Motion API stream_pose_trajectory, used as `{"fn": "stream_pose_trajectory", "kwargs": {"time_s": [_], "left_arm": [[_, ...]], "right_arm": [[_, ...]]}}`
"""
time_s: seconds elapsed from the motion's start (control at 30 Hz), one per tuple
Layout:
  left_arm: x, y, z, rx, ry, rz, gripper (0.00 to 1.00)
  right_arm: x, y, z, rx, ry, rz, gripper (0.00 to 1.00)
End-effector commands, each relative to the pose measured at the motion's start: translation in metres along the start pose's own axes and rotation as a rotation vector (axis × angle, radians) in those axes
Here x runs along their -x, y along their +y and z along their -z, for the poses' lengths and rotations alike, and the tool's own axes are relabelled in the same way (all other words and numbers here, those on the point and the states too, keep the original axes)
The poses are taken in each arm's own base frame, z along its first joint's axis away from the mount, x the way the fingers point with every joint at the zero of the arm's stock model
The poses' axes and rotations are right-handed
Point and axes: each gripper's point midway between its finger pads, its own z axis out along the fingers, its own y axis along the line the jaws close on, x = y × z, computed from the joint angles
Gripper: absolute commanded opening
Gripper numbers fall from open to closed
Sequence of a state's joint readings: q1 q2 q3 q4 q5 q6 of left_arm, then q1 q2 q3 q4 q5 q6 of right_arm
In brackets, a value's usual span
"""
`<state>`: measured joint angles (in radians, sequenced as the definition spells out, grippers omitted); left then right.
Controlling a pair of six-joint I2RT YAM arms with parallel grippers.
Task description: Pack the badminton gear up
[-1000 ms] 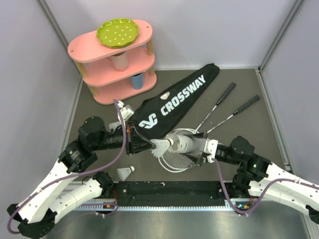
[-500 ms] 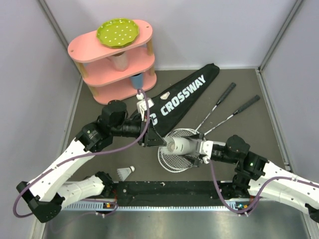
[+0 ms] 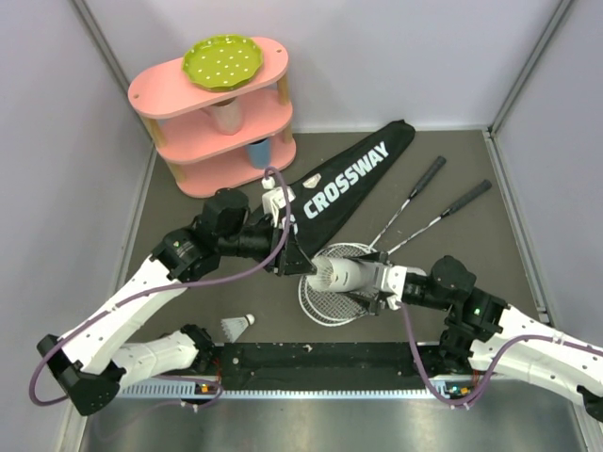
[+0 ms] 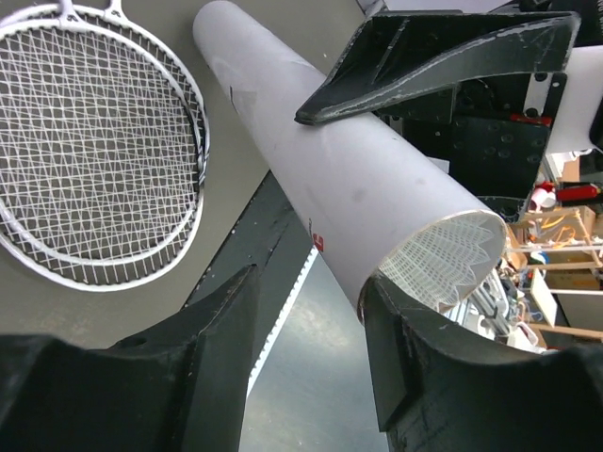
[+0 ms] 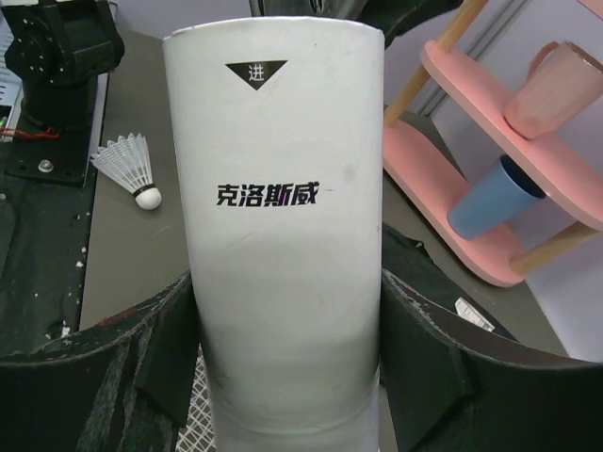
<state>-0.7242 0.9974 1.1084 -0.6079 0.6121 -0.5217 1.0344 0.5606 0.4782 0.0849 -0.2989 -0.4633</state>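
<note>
The long white cylindrical tube (image 3: 347,276) is held steeply tilted above the table, with its open mouth turned to the left arm. In the left wrist view, white feathers (image 4: 450,259) of a shuttlecock fill this mouth. In the right wrist view, the tube wall carries dark printed characters and a small dark triangle mark.

Below the tube, the two thin silver rackets (image 3: 325,299) lie with their round heads one over the other. Their black handles point to the far right. The black racket-shaped bag (image 3: 332,184) lettered "CROSSWAY" lies flat behind them. One small white feather shuttlecock (image 3: 237,326) rests alone on the table near the left arm's base.

The right gripper (image 3: 379,281) reaches in from the right, and its two fingers are clamped on the sides of the tube. The left arm is bent and stretches across from the left. The left gripper (image 3: 300,266) is just at the tube mouth with its fingers spread apart, and it holds nothing.

The table (image 3: 490,245) is covered in dark grey, and pale grey walls (image 3: 396,56) stand on three sides. In the far left corner stands a pink three-tier shelf (image 3: 160,94) with a green dotted plate (image 3: 224,58) on its top tier. A blue cup (image 5: 490,202) and a pink cup (image 5: 556,89) stand on the lower tiers.
</note>
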Motion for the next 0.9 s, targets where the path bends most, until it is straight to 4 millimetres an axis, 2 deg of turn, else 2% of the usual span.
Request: {"fn": "stream_pose_trajectory", "kwargs": {"time_s": [0.0, 0.07, 0.17, 0.23, 0.27, 0.33, 0.37, 0.43, 0.47, 0.53, 0.6, 0.63, 0.7, 0.87], "left_arm": [[0.005, -0.004, -0.017, -0.051, -0.007, 0.023, 0.53], [0.009, 0.003, -0.022, -0.008, -0.019, 0.026, 0.54], [0.011, 0.01, -0.022, 0.037, -0.032, 0.029, 0.62], [0.014, 0.017, -0.013, 0.098, -0.061, 0.019, 0.68], [0.019, 0.014, -0.002, 0.119, -0.111, 0.006, 0.69], [0.026, 0.031, 0.014, 0.231, -0.2, 0.023, 0.72], [0.029, 0.03, 0.028, 0.253, -0.253, 0.023, 0.73], [0.028, 0.054, 0.046, 0.396, -0.323, 0.055, 0.74], [0.026, 0.066, 0.066, 0.486, -0.398, 0.093, 0.75], [0.022, 0.097, 0.086, 0.653, -0.477, 0.152, 0.76], [0.005, 0.121, 0.101, 0.781, -0.5, 0.249, 0.78], [0.005, 0.138, 0.116, 0.889, -0.555, 0.275, 0.79], [-0.004, 0.159, 0.124, 0.98, -0.592, 0.329, 0.81], [0.007, 0.194, 0.117, 0.959, -0.696, 0.386, 0.82]], "right_arm": [[0.044, -0.01, -0.002, -0.018, -0.152, 0.029, 0.17], [0.044, -0.012, -0.003, -0.03, -0.152, 0.025, 0.17], [0.04, -0.015, -0.004, -0.05, -0.138, 0.002, 0.17], [0.033, -0.017, -0.005, -0.063, -0.109, -0.011, 0.17], [0.029, -0.021, -0.004, -0.09, -0.088, -0.02, 0.17], [0.018, -0.022, -0.003, -0.112, -0.049, -0.034, 0.18], [0.014, -0.025, -0.002, -0.131, -0.034, -0.039, 0.18], [0.006, -0.023, -0.001, -0.136, -0.015, -0.045, 0.18], [0.002, -0.022, 0.0, -0.142, -0.011, -0.053, 0.19], [0.001, -0.021, 0.0, -0.143, -0.013, -0.057, 0.19], [0.004, -0.02, 0.001, -0.138, -0.025, -0.062, 0.19], [0.004, -0.02, 0.001, -0.137, -0.028, -0.065, 0.19], [0.008, -0.019, 0.001, -0.133, -0.043, -0.068, 0.19], [0.01, -0.017, 0.002, -0.126, -0.055, -0.089, 0.19]]}}
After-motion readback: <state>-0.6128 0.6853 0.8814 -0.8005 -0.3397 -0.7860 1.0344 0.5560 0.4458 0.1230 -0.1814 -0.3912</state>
